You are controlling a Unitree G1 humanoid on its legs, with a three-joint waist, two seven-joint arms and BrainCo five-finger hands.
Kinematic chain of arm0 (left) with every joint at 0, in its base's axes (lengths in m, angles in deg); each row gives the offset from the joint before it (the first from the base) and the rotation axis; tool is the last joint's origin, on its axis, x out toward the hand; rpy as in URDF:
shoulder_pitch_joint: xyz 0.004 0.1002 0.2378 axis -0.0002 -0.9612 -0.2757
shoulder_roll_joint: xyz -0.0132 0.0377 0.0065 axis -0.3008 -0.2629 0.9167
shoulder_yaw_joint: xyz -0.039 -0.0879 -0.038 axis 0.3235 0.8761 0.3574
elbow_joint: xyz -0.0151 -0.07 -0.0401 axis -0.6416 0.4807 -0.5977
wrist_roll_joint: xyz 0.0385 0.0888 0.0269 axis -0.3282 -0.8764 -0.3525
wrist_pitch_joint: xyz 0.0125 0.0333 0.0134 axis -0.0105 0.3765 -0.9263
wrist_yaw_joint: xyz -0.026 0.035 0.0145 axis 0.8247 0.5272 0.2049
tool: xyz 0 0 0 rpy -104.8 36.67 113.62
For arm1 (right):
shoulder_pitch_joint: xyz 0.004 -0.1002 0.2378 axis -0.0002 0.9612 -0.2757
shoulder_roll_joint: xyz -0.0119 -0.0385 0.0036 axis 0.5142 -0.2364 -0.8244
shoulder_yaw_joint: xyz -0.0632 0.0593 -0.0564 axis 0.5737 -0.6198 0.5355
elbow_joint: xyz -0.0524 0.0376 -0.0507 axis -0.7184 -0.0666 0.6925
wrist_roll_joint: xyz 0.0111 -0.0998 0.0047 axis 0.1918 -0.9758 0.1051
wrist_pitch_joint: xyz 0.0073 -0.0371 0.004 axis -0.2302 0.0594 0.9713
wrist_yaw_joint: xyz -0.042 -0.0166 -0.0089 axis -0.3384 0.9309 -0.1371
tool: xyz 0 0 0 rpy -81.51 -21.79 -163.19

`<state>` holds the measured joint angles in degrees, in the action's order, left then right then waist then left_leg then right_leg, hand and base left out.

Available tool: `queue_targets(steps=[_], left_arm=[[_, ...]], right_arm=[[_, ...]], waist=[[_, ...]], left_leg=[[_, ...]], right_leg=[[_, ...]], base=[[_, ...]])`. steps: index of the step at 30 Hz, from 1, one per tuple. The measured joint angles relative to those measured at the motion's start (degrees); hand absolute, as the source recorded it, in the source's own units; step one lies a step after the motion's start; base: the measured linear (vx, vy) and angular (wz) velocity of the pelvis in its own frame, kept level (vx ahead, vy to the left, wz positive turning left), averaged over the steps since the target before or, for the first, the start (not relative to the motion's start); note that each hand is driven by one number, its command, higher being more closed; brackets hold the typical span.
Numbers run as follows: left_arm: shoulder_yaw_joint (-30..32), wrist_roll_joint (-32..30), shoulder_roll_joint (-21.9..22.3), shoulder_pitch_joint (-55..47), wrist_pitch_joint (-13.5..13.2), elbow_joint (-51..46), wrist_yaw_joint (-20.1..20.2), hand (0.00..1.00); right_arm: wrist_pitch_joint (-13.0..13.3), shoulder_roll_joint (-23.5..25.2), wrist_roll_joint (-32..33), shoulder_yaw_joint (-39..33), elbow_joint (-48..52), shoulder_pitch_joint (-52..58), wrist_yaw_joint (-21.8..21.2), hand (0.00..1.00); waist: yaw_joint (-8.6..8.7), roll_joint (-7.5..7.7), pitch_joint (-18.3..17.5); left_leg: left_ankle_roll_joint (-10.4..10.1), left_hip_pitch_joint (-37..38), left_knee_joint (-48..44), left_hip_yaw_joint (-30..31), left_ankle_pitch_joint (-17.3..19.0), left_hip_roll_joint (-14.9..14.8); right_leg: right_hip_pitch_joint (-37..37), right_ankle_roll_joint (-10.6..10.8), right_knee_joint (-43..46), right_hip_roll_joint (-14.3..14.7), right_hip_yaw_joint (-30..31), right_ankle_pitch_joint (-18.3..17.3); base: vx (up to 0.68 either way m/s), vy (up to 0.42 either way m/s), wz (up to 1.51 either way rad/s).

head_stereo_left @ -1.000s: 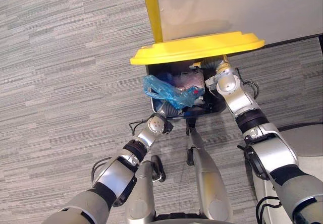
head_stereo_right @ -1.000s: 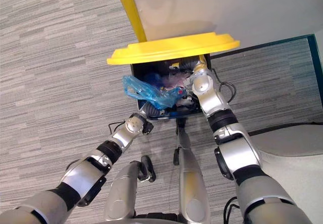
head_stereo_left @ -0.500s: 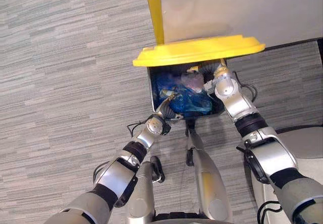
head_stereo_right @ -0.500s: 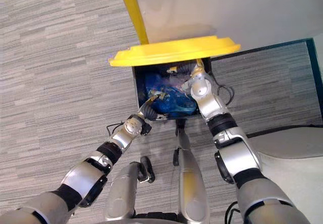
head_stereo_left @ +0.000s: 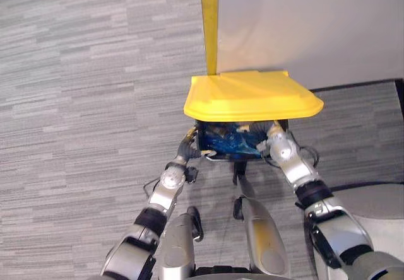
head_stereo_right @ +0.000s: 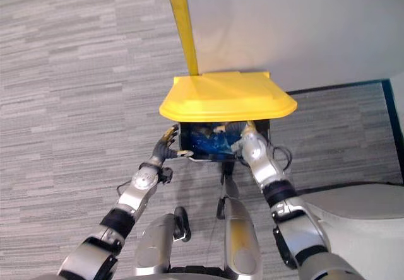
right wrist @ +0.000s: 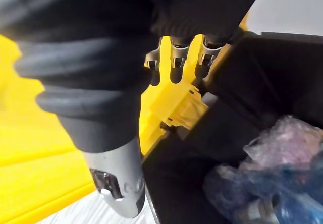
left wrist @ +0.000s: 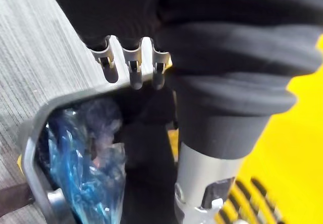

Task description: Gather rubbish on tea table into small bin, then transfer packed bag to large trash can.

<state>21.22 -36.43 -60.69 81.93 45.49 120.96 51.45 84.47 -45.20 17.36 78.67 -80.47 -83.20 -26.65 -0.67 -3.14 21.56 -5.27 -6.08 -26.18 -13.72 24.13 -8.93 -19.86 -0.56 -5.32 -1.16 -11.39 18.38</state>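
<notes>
The packed blue bag [head_stereo_left: 230, 142] is lying inside the large trash can [left wrist: 31, 148], under the yellow lid [head_stereo_left: 252, 96] that is tilting low over the opening. The left hand [head_stereo_right: 165, 147] is hovering at the can's front left corner, its fingers [left wrist: 132, 65] released and spread, holding nothing. The right hand [right wrist: 173, 62] is reaching in under the lid at the right side; whether it is gripping anything, I cannot tell.

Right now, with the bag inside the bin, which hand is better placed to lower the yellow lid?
Probably the right. The right hand is under the yellow lid of the bin, so it could ease it down. The left hand is outside the left rim.
</notes>
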Motion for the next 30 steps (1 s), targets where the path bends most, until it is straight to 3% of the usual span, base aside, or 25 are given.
queue_targets(steps=[4,10,18,21,22,23,24,25,26,27,28,30], left_arm=[[5.0,0.5,0.0,-8.0,0.0,0.4,1.3,0.0],[12.2,0.1,-0.7,-13.0,0.5,8.8,1.3,0.0],[12.8,-1.4,-0.5,-13.3,1.4,15.4,1.2,0.0],[12.7,-1.4,-0.5,-12.7,1.4,15.3,1.2,0.0],[12.7,-1.4,-0.5,-12.7,1.3,15.2,1.2,0.0],[12.7,-1.5,0.0,-12.5,1.2,15.3,1.2,0.0],[12.7,-1.6,0.0,-12.3,1.3,15.2,1.2,0.0],[12.5,-1.8,0.3,-12.4,1.4,15.1,1.2,0.0],[12.2,-1.9,0.0,-13.3,1.5,14.7,1.1,0.0],[12.3,-1.9,0.1,-13.4,1.7,14.7,1.1,0.0],[12.2,-1.9,1.2,-13.4,1.8,14.7,1.1,0.0],[12.2,-1.9,2.2,-13.0,1.8,14.5,1.1,0.0]], right_arm=[[0.1,1.8,0.1,-3.4,0.1,6.9,-0.7,0.0],[0.1,3.0,1.3,-7.2,-0.1,12.5,-0.7,0.0],[0.2,3.4,3.4,-8.0,-3.7,14.7,-0.7,0.0],[0.3,4.4,4.5,-8.2,-5.8,17.9,-0.7,0.0],[0.4,5.1,4.9,-8.6,-6.5,19.4,-0.7,0.0],[0.2,6.2,5.2,-9.6,-7.0,20.1,-0.7,0.0],[0.2,6.6,5.5,-10.2,-7.2,20.9,-0.6,0.0],[0.1,7.4,5.7,-11.1,-8.3,22.7,-0.6,0.0],[0.1,8.3,6.2,-11.2,-9.6,24.2,-0.6,0.0],[0.1,8.4,6.6,-11.2,-9.9,25.0,-0.7,0.0],[0.1,8.2,6.6,-11.5,-10.9,25.2,-0.6,0.0],[0.0,8.3,6.6,-12.5,-12.8,25.0,-0.5,0.0]], waist=[[-0.32,0.58,-3.4],[-0.29,1.58,-4.6],[-0.24,2.39,-5.0],[-0.02,3.76,-5.3],[-0.34,4.64,-6.2],[0.15,4.3,-6.2],[0.6,4.68,-6.2],[1.11,5.18,-6.3],[0.95,6.22,-6.9],[0.87,6.55,-7.0],[0.85,5.72,-7.4],[0.92,4.77,-7.8]], left_leg=[[-0.2,1.3,0.7,1.7,-0.5,0.1],[-0.3,4.5,2.4,2.0,-0.9,0.8],[-0.3,8.2,3.9,-1.3,-1.2,1.2],[0.8,8.3,3.9,-2.2,-1.9,2.5],[2.3,7.3,4.6,-2.7,-3.2,2.3],[2.2,6.3,4.7,-3.4,-3.6,1.5],[2.1,6.2,5.1,-2.8,-4.1,1.7],[1.8,6.7,5.0,-1.8,-4.5,1.8],[1.7,6.8,4.1,-2.0,-4.4,2.2],[1.4,6.8,4.2,-2.0,-4.5,2.5],[0.4,6.5,5.9,-2.1,-5.2,2.1],[-0.3,6.1,8.5,-2.5,-7.1,0.8]], right_leg=[[2.1,0.7,-0.3,-0.9,-1.5,-0.6],[4.4,1.5,-0.3,-1.2,-1.4,-1.3],[4.5,1.9,2.8,-0.9,1.3,-1.6],[1.4,4.3,8.6,-1.9,2.8,-3.1],[0.3,9.2,8.1,-2.5,3.9,-1.3],[-4.8,3.2,23.3,-3.3,4.8,-10.4],[-6.6,1.0,32.4,-4.2,4.6,-15.7],[-6.3,1.7,42.9,-5.7,4.1,-22.9],[-5.3,2.3,44.9,-6.9,4.2,-26.5],[-4.8,1.9,44.1,-6.9,3.9,-27.2],[-2.9,1.7,39.1,-5.4,3.7,-27.5],[-1.5,0.3,32.5,-2.8,3.5,-25.1]], base=[[-0.03,0.025,0.21],[-0.01,0.027,0.01],[0.0,0.027,-0.19],[-0.08,0.004,-0.14],[-0.15,-0.082,-0.07],[-0.15,-0.097,0.05],[-0.09,-0.116,0.31],[0.0,-0.072,0.3],[0.0,-0.113,0.17],[-0.06,-0.117,-0.08],[-0.09,-0.086,-0.14],[-0.09,-0.044,-0.22]])
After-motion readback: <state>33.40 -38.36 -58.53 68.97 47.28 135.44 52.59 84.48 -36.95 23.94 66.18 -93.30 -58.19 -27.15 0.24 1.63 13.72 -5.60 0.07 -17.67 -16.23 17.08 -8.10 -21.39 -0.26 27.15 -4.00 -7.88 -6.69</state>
